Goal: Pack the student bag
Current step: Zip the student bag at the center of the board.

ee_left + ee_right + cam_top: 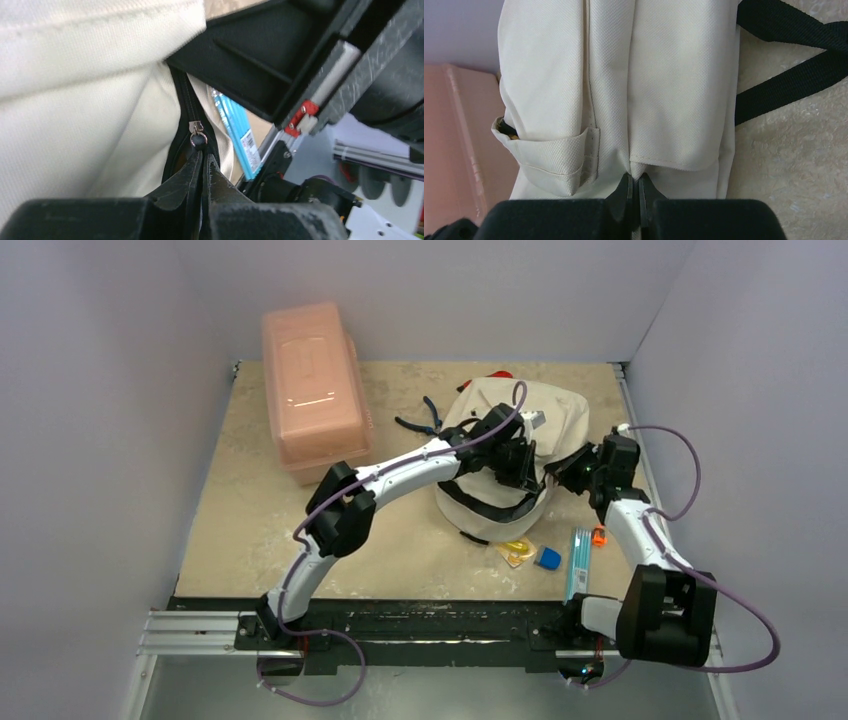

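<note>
Toward the back right of the table, the student bag sits slumped between both arms, pink box off to its left. Left gripper has its jaws pinched tight on the zipper pull. Right gripper is squeezed closed right at a cream seam, can't tell if fabric's caught.

The student bag lies right of centre on the table; a box stands to its left, further back; pliers lie between them; a pencil pack lies in front.
</note>
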Robot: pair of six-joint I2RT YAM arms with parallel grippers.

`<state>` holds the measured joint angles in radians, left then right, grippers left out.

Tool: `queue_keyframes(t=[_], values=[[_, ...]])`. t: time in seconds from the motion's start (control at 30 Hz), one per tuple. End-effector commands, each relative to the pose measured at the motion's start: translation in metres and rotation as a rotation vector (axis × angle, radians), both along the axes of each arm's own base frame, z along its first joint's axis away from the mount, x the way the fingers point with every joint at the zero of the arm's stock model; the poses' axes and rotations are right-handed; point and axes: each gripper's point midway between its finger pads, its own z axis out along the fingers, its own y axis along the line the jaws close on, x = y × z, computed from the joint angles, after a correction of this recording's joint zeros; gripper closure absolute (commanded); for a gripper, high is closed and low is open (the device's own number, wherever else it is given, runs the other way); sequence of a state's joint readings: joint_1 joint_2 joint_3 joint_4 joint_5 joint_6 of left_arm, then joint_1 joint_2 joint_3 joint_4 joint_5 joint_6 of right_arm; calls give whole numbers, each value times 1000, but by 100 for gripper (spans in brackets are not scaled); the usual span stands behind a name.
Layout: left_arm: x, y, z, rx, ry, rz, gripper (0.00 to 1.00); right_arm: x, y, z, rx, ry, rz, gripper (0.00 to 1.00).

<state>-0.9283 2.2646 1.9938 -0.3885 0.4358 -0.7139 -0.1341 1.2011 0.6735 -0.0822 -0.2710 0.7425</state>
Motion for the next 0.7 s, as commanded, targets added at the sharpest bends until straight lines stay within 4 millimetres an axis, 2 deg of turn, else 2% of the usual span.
queue_keyframes(t=[0.0,0.07,0.1,0.17,0.27,0.33,0.4,0.43,0.5,0.53,0.6,0.67], values=[[-33,16,52,54,-155,-34,100,30,-30,23,6,-115,-146,100],[-39,29,52,93,-203,-16,100,36,-48,24,-9,-119,-181,100],[-42,40,43,126,-212,-5,100,38,-55,24,-4,-123,-182,100],[-45,57,43,149,-244,9,100,40,-75,26,-31,-124,-202,100],[-49,70,48,156,-268,9,100,45,-92,38,-150,-136,-205,100],[-57,71,49,140,-238,-4,100,50,-93,41,-193,-135,-154,100],[-59,67,51,108,-228,-13,100,48,-90,34,-209,-83,-110,100],[-60,64,52,97,-228,-18,100,44,-85,30,-213,-48,-80,93],[-59,57,56,77,-230,-36,100,31,-70,22,-273,44,-21,59],[-59,53,60,66,-234,-47,100,17,-62,15,-319,104,6,46],[-57,47,68,41,-252,-61,100,-6,-44,11,-328,129,40,36],[-57,43,74,17,-261,-73,100,-32,-29,2,-269,147,67,35]])
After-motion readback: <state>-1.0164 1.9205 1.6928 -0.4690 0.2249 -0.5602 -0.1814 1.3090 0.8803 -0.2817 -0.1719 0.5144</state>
